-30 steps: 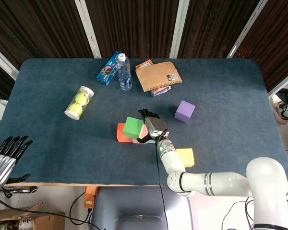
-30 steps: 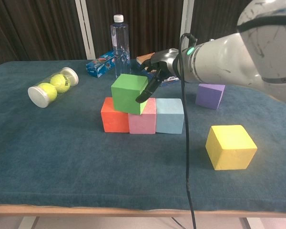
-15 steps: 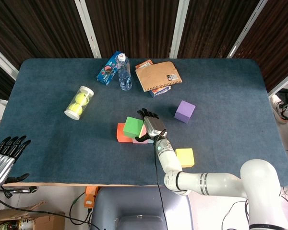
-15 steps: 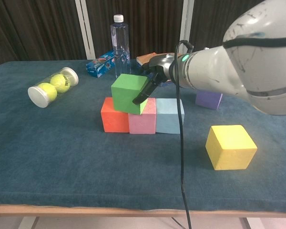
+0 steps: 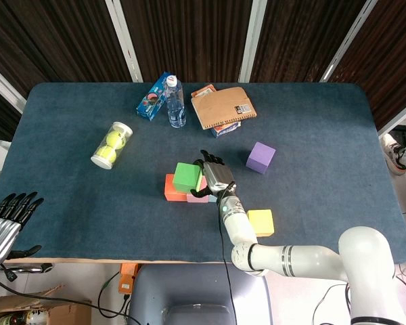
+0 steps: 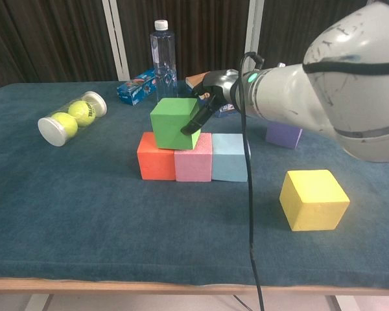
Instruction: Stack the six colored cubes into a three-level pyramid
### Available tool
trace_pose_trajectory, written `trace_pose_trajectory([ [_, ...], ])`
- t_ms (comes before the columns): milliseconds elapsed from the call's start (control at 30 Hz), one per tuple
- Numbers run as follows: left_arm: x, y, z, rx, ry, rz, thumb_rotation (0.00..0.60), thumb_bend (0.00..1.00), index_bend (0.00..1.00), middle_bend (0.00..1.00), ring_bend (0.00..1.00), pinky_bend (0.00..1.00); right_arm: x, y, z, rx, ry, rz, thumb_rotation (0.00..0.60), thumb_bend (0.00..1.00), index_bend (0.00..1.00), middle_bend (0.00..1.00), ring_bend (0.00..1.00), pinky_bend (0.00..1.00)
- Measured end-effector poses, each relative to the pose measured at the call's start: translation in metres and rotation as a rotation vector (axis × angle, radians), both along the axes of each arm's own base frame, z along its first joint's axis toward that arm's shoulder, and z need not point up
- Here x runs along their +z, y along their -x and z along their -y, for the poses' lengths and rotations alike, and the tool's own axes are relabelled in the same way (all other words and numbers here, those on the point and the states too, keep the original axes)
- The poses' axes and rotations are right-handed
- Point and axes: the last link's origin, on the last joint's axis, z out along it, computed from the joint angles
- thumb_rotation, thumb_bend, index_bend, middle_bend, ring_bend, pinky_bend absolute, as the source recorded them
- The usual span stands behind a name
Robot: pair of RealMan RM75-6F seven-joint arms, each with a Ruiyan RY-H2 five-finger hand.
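A row of three cubes stands mid-table: red (image 6: 155, 155), pink (image 6: 193, 157) and light blue (image 6: 229, 157). A green cube (image 6: 175, 123) sits slightly tilted over the red and pink ones, and my right hand (image 6: 211, 100) grips its right side with dark fingers against that face. From the head view, the right hand (image 5: 215, 175) covers most of the light blue cube, beside the green cube (image 5: 187, 177). The purple cube (image 5: 260, 157) lies behind to the right. The yellow cube (image 6: 313, 199) lies near the front right. My left hand (image 5: 7, 220) hangs empty, fingers spread, off the front-left table edge.
At the back stand a water bottle (image 5: 176, 101), a blue box (image 5: 153, 98) and a brown notebook on books (image 5: 222, 107). A clear tube of tennis balls (image 5: 112, 145) lies at the left. My right arm's cable hangs down in front of the light blue cube.
The green cube has barely moved over the red and pink cubes, held by my right hand. The left hand has stayed put.
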Motion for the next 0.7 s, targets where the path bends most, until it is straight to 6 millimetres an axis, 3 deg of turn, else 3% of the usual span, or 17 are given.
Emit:
trace_pose_trajectory([
  [500,-0.002,0.001,0.000,0.009,0.003,-0.010,0.500,0.06,0.09,0.02,0.00,0.07,0.018,0.004,-0.007,0.122,0.028,-0.021,0.600,0.30,0.41,0.00,0.00,0.00],
  [700,-0.003,0.001,-0.001,0.009,0.003,-0.016,0.501,0.06,0.09,0.02,0.00,0.07,0.014,0.011,-0.005,0.145,0.008,-0.003,0.600,0.30,0.40,0.00,0.00,0.00],
])
